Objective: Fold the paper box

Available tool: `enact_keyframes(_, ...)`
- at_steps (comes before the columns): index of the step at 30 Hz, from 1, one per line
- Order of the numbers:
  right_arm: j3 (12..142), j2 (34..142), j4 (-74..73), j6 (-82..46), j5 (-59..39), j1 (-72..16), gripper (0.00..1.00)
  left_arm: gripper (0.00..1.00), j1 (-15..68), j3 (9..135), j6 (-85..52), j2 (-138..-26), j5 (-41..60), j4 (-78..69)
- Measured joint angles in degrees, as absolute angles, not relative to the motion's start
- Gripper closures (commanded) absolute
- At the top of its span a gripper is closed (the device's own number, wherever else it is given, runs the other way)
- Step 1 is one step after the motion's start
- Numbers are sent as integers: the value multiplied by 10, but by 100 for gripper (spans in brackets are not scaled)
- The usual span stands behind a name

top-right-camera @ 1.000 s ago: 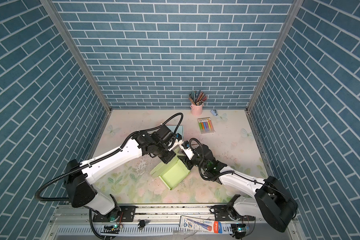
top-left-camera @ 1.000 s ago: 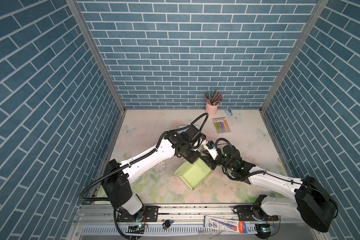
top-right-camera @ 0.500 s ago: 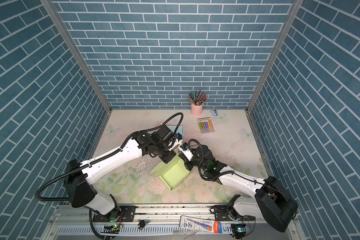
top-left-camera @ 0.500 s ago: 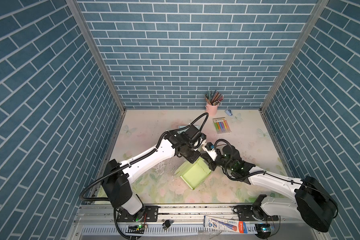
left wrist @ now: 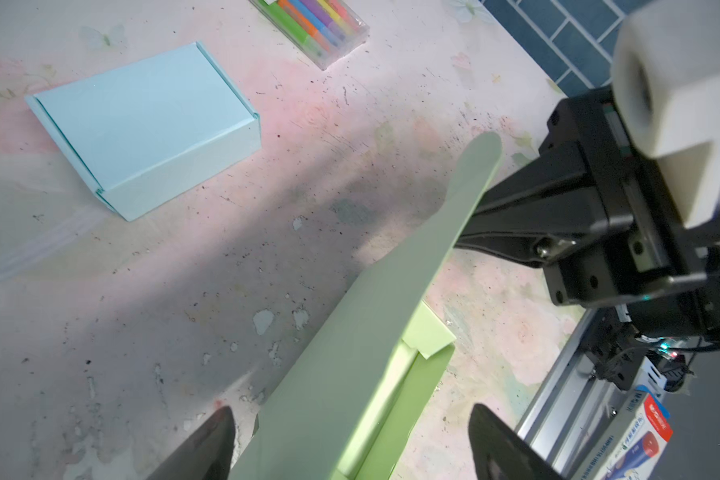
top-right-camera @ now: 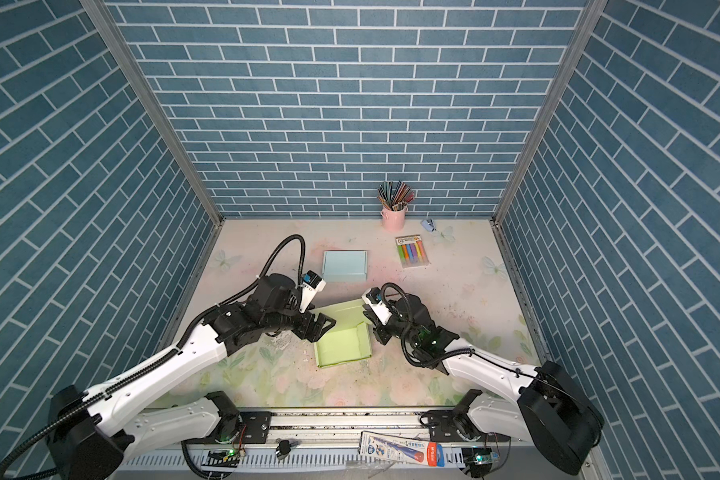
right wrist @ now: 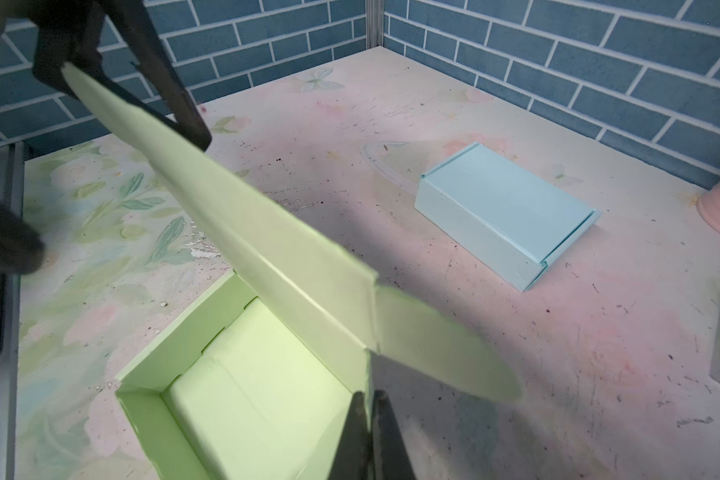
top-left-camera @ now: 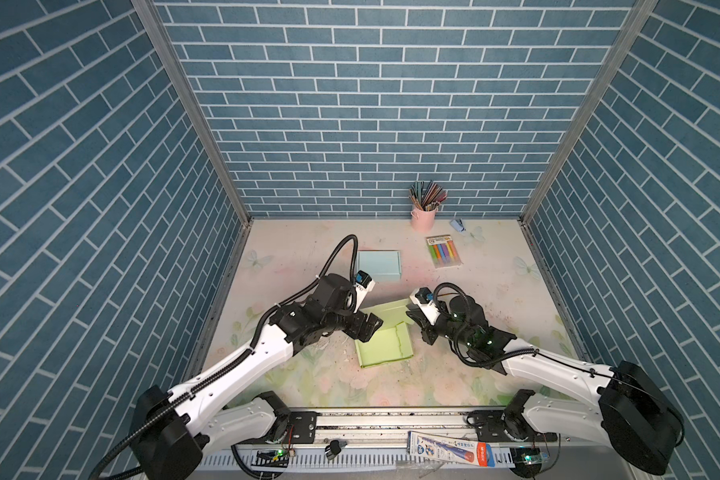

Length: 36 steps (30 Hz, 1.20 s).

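The left gripper (left wrist: 350,411) has sprung wide, empty — the right gripper (right wrist: 368,399) is pinching the green paper box (top-left-camera: 385,353) wall, jaws shut; the unheld lid (left wrist: 371,311) may flop back.

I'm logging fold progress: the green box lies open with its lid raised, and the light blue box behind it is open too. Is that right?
Not quite. The light blue box is closed, with its lid folded down flat, as the left wrist view shows. The rest holds: the green box lies open with its lid raised.
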<state>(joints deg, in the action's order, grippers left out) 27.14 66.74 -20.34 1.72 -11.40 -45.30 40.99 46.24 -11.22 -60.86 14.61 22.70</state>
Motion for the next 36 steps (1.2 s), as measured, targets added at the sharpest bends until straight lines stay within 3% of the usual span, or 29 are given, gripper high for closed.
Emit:
enact_keyframes(13, 267, 665, -183, 12, -82, -446, 96, 12, 341, 352, -153, -578, 180, 36)
enact_keyframes(25, 264, 656, -179, -13, -73, -411, 96, 15, 342, 292, -181, -583, 196, -13)
enact_keyframes(36, 264, 656, -178, -13, -73, -409, 96, 18, 343, 307, -160, -660, 166, -51)
